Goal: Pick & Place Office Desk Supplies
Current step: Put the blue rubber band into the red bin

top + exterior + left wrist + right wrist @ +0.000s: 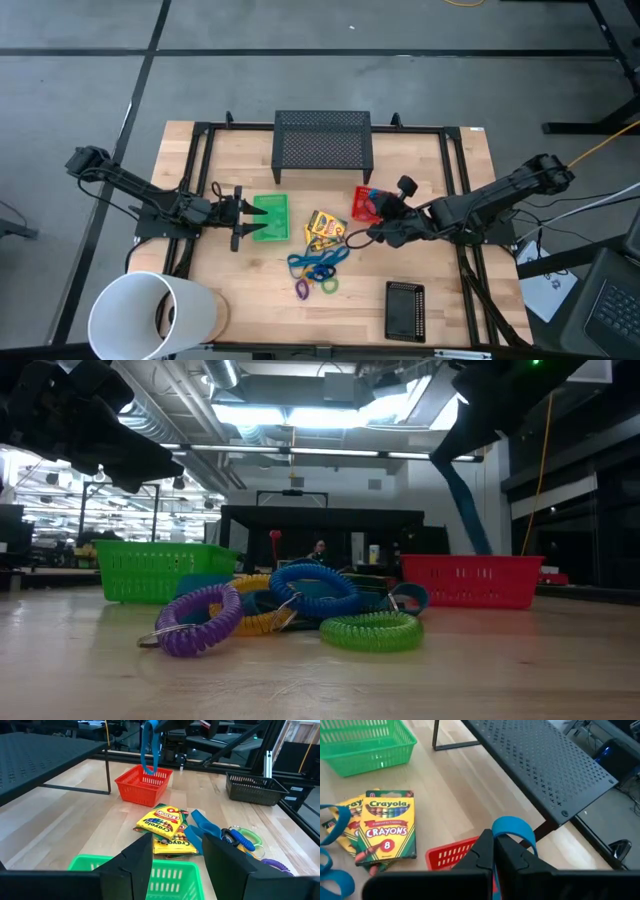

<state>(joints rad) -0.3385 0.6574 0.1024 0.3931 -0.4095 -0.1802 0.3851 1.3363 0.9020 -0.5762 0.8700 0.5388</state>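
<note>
1. So, far left: left gripper hangs spread over the green tray, empty. Leave it parked.
2. Middle: crayon boxes and rubber-band rings lie between the trays. Not yet.
3. Right: right gripper, pressed together, pinches a blue band above the red tray. I'd lower it, then let go inside.

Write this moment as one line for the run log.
right claw: shut on blue band, above red tray | left claw: open, over green tray
</note>
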